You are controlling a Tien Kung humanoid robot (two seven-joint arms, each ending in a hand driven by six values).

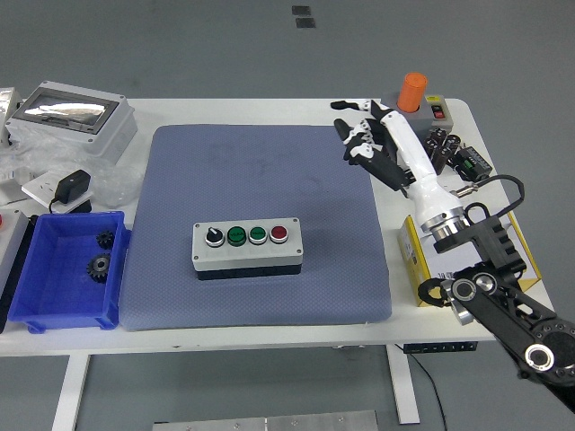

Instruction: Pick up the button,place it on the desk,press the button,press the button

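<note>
Right hand [364, 135], fingers loosely spread and empty, hovers well apart from button box [248, 247].
</note>
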